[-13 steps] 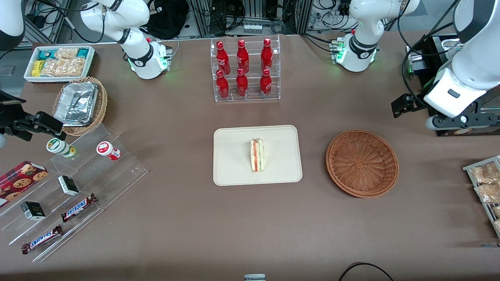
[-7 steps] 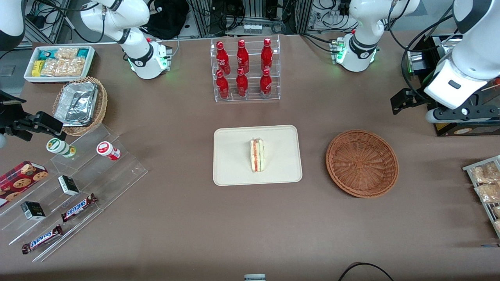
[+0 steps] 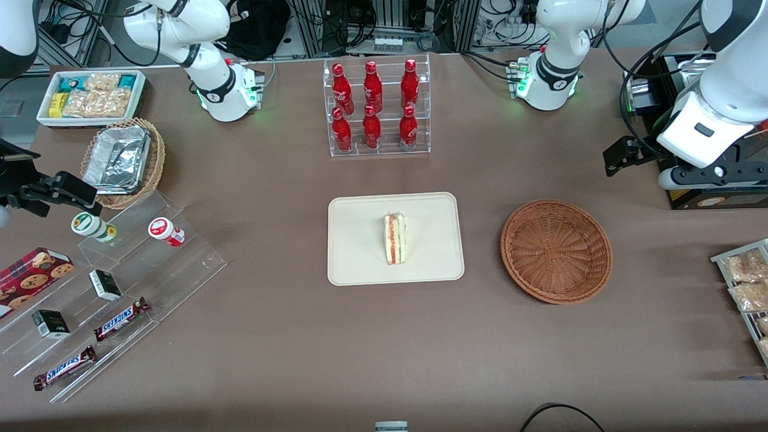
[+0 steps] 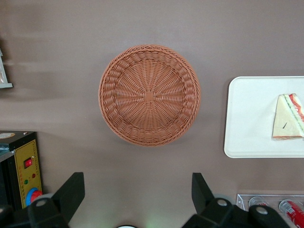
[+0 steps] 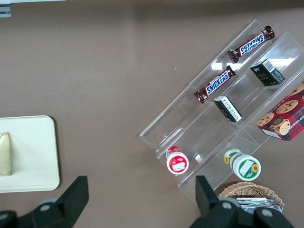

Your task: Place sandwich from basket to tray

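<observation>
Two bars reading SNICKERS (image 3: pixel 122 318) lie on the clear stepped rack (image 3: pixel 108 288). The sandwich (image 3: pixel 395 239) rests mid-tray (image 3: pixel 360 264), clear of its rims. The end effector (image 4: pixel 137 190), fingers wide open and holding nothing, hangs above bare surface (image 3: pixel 300 360) beside the basket (image 3: pixel 556 251)

Bottle rack (image 3: pixel 377 144), six red bottles (image 3: pixel 372 90), far mid-table. Parked arm's end: snack bin (image 3: pixel 43 117) far; tan basket (image 3: pixel 157 162) with foil containers (image 3: pixel 117 159) nearer; clear stepped shelf (image 3: pixel 180 264) nearest, holding Snickers bars (image 3: pixel 120 318), cookie box (image 3: pixel 33 273). Working arm's end: snack packets (image 3: pixel 744 282), near.
</observation>
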Available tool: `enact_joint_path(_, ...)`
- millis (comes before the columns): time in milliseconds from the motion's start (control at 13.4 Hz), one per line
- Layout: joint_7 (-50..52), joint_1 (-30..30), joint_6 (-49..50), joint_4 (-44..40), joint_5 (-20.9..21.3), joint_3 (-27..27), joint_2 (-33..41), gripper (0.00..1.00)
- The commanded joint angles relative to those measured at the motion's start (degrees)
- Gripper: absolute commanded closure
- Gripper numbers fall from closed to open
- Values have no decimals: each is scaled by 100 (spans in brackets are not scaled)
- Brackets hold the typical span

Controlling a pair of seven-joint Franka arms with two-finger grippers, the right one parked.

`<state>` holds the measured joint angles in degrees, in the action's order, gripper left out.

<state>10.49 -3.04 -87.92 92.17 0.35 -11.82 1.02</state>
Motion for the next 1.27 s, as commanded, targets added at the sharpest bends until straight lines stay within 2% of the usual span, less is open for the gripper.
enact_joint_path(0, -100, 50, -23, 64, 35, 92, 100, 0)
enact_joint_path(374, -82, -12, 12, 56, 228, 188, 144, 0)
enact_joint_path(1197, -478, -38, 363, -120, 167, 585, 171, 0)
